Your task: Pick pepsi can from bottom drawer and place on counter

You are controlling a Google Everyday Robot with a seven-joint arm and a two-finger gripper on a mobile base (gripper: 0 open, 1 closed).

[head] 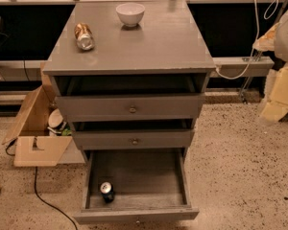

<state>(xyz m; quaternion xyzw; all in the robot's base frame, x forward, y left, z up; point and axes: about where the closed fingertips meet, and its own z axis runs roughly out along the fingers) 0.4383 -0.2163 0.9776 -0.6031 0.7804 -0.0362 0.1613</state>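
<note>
A grey three-drawer cabinet stands in the middle of the view on a speckled, pale floor (240,166). Its tabletop (153,44) is flat, smooth and slightly glossy, and it overhangs the drawers below. A white bowl (130,14) stands upright near the back edge, and a brownish-gold can (84,36) lies on its side towards the left edge, well apart from the bowl.

All three drawers are pulled out. The top drawer (129,108) and middle drawer (134,139) are open only a little, each with a small round knob on its front. The bottom drawer (144,176) is out the furthest, showing its dark grey floor. The pepsi can (106,191) stands upright inside it, in the front-left corner near the left wall, with its silver top facing up.

At the right edge, level with the tabletop but well clear of the cabinet, there is a blurred pale yellow and cream shape that seems to be the gripper (278,97). It is wide open, and nothing can be seen in its hold.

An open cardboard box (36,138) sits on the floor just left of the cabinet, and a black cable (43,195) trails across the floor beside it. Behind, a white cable (240,56) hangs down to a grey ledge in front of dark panels.
</note>
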